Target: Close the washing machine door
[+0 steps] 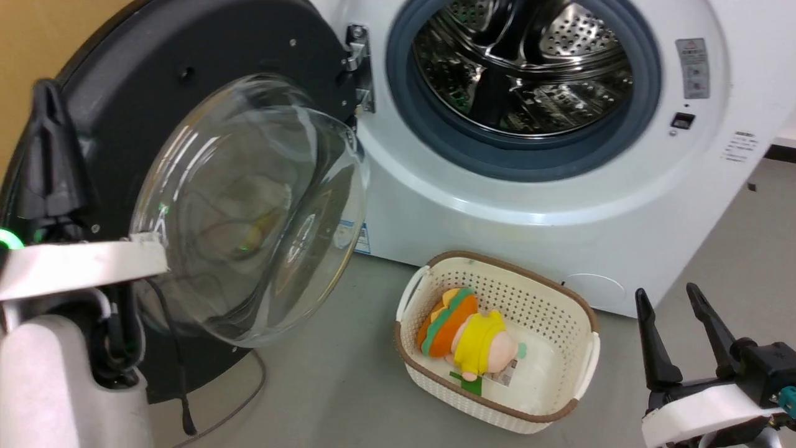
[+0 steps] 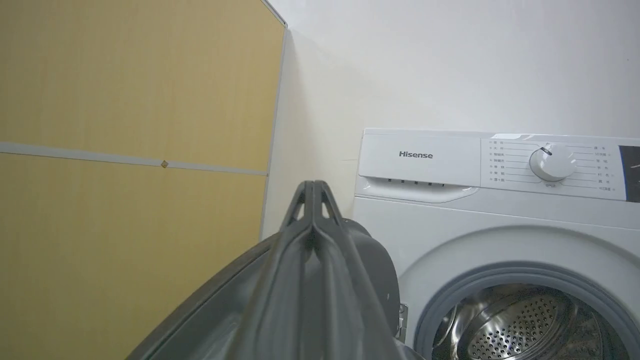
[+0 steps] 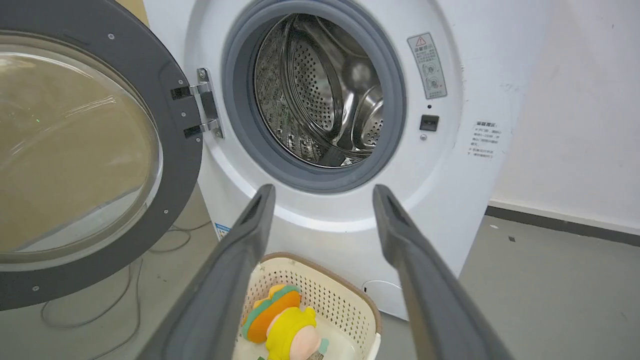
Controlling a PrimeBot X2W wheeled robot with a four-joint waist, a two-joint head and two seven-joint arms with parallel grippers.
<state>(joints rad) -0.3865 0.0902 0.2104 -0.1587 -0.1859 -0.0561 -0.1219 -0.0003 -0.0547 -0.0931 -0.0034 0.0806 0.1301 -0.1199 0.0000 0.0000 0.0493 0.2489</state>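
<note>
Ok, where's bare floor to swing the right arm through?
Bare floor lies between the washing machine door and the basket, and a second patch right of the washing machine, above the right gripper. Crowded: under the door, where a cable trails, and the basket close before the machine.

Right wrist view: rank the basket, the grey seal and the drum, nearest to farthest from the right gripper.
1. Basket, low, just beneath the right gripper.
2. Grey seal, ringing the round opening straight ahead.
3. Drum, set back behind the seal.
</note>
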